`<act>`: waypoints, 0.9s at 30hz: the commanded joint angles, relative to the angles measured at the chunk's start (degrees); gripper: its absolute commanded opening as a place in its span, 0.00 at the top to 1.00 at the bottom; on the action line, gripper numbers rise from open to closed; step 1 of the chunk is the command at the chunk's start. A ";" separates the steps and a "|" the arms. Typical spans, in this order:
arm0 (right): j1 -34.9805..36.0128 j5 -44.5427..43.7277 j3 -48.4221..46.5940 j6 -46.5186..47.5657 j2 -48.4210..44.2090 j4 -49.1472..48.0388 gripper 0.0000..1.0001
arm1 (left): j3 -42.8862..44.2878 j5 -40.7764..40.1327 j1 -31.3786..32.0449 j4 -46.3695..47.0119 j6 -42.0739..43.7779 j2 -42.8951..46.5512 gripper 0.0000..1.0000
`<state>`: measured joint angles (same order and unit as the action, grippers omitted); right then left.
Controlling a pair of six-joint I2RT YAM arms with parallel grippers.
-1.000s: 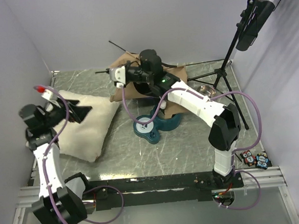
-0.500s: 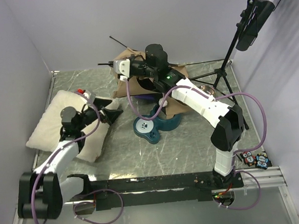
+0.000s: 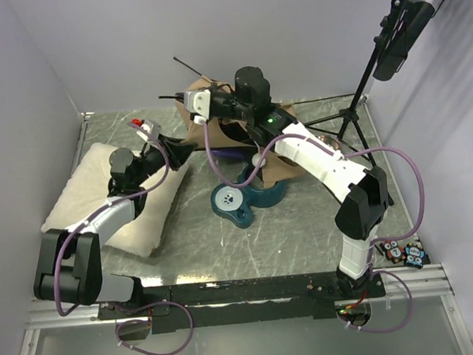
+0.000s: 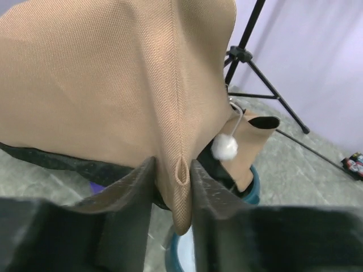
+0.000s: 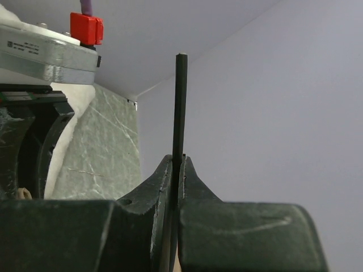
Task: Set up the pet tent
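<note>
Left jaws newly pinching woven tent (image 4: 113,85), right jaws clamping pole (image 5: 180,113)

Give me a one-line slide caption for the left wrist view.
Left gripper pinching a fold of the tan pet tent, with the white pompom hanging just beyond it.

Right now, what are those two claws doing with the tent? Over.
Left gripper pinching a fold of pet tent fabric. Right gripper shut on thin tent pole. Teal dish close in front of tent.

Cream pillow (image 3: 74,195) at left — teal paw-print bowl (image 3: 232,202) at centre, black tripod (image 3: 351,114) behind
</note>
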<state>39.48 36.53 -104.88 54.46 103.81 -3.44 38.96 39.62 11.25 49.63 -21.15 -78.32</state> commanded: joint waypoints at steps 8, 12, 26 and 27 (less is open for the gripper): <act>-4.59 0.55 2.04 9.34 -7.74 15.10 1.00 | 1.20 10.83 -3.42 -19.08 18.02 13.61 0.99; -3.54 0.73 5.03 13.57 -10.29 28.99 1.00 | 2.87 9.35 -4.91 -35.97 38.43 20.83 0.99; 4.71 -1.46 9.61 -0.84 -7.05 30.69 1.00 | 26.94 -6.28 -8.60 -100.39 86.78 23.75 0.99; 5.68 -2.25 9.69 -1.28 -6.00 30.08 1.00 | 27.65 -8.39 -9.13 -104.26 88.89 23.92 0.99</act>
<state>42.96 40.47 -95.09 60.16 95.26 24.99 59.61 40.34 4.34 -29.52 49.32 -55.27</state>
